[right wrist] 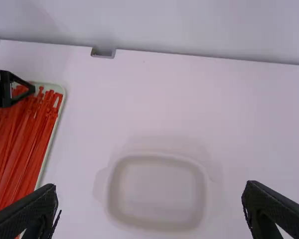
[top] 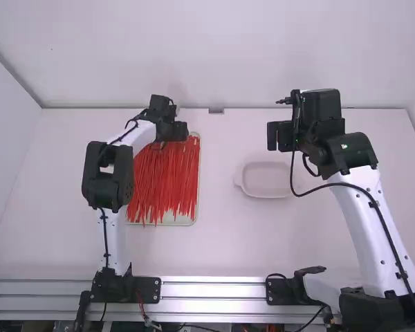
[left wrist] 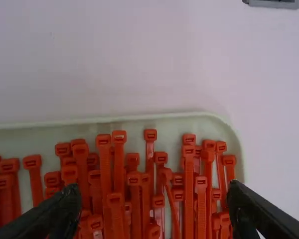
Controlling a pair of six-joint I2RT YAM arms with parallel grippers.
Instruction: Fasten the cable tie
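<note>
A heap of orange-red cable ties lies on a pale tray left of the table's middle. My left gripper hangs open just over the far end of the heap. In the left wrist view its fingers straddle the square heads of the cable ties, with nothing held. My right gripper is raised above the table at the right, open and empty, over a shallow white dish. The right wrist view shows the dish below it, and the cable ties off to one side.
The tray's rim runs close to the back wall. A small grey bracket sits at the wall's foot behind the tray. Bare white table lies between the tray and the dish and in front of both.
</note>
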